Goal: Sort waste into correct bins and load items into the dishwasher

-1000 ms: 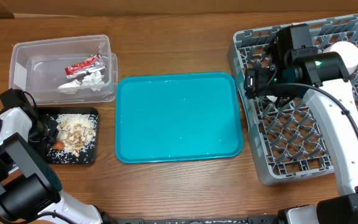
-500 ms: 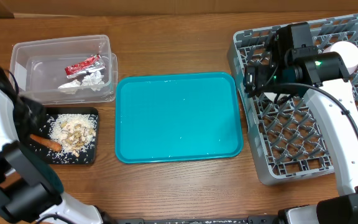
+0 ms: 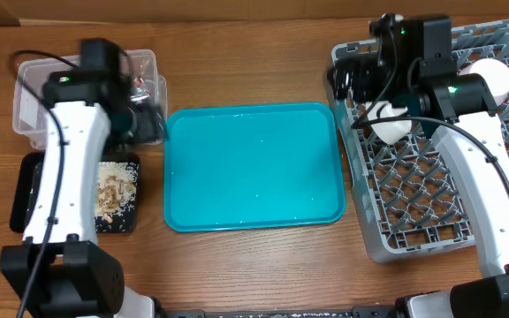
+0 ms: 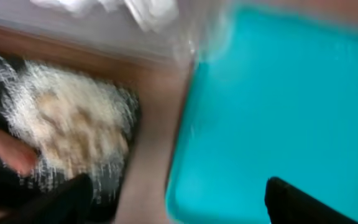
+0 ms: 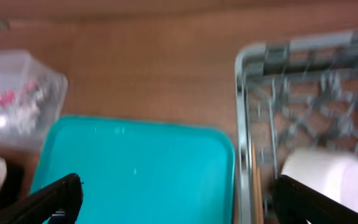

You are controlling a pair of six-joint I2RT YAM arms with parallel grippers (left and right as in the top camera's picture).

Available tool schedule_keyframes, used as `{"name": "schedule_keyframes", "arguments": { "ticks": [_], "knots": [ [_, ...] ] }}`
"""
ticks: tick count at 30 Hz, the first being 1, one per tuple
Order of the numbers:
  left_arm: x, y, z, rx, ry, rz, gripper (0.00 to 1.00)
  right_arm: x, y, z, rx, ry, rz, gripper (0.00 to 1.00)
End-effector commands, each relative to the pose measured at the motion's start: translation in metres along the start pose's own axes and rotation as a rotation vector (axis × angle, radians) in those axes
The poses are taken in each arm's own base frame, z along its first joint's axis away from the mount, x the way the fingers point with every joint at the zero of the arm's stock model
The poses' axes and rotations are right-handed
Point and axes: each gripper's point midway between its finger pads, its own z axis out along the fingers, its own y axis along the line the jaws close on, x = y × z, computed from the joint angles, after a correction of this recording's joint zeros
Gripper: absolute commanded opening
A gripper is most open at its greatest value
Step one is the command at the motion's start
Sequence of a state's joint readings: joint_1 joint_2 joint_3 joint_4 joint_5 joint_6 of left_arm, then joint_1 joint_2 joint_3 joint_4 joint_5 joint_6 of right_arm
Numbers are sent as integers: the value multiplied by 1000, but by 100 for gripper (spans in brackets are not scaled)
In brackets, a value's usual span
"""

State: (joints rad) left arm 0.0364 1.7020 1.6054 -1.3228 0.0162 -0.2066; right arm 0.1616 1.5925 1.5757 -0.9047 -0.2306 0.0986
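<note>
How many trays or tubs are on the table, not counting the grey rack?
3: a clear tub at back left, a black tray in front of it, a teal tray mid-table.

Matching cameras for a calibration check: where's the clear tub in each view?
Overhead: the clear tub is at upper left, partly behind an arm.
Left wrist: the clear tub is a blurred strip along the top edge.
Right wrist: the clear tub is at the left edge, mid-height.
Shared landmark: the teal tray, next to the tub in all three.
</note>
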Motion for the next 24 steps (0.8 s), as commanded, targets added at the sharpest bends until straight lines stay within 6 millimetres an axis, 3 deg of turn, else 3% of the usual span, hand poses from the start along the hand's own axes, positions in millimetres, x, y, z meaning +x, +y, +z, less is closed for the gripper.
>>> {"name": "schedule_keyframes", "arguments": {
  "ticks": [1,5,10,14,20,24],
  "knots": [
    [23,0,-10,2,85,91,88,13,-11,-7,25,57,-1,100],
    [59,5,-23,20,212,68,87,47,-33,-16,80,194,75,100],
    [72,8,-48,33,132,75,87,71,-50,-37,117,266,134,100],
    [71,6,-75,70,-94,87,90,66,-55,-61,126,152,124,100],
    [77,8,-111,134,-545,89,100,55,-42,-105,116,-180,2,100],
    [92,27,-117,134,-739,-85,100,62,-49,-123,187,-292,-19,100]
  ]
}}
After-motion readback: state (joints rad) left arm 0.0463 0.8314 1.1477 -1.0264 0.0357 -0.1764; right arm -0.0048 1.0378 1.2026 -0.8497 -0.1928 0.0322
